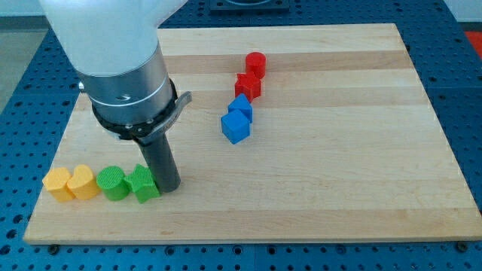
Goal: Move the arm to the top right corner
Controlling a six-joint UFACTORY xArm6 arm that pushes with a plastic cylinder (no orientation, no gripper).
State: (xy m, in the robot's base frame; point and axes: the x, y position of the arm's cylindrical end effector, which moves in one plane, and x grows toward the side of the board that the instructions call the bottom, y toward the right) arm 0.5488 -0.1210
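My tip [169, 187] rests on the wooden board [339, 188] near its bottom left, touching the right side of a green star-shaped block [142, 184]. Left of that block stand a green round block [113, 182], a yellow heart-shaped block [83, 183] and a yellow hexagonal block [57, 183], all in one row. Up in the middle, a red cylinder [255, 64], a red star-shaped block [248, 85], a small blue block [241, 108] and a blue cube [235, 127] form a slanted line. The board's top right corner [392, 30] is far from my tip.
The white and silver arm body [120, 68] covers the board's top left part. A blue perforated table [459, 90] surrounds the board on all sides.
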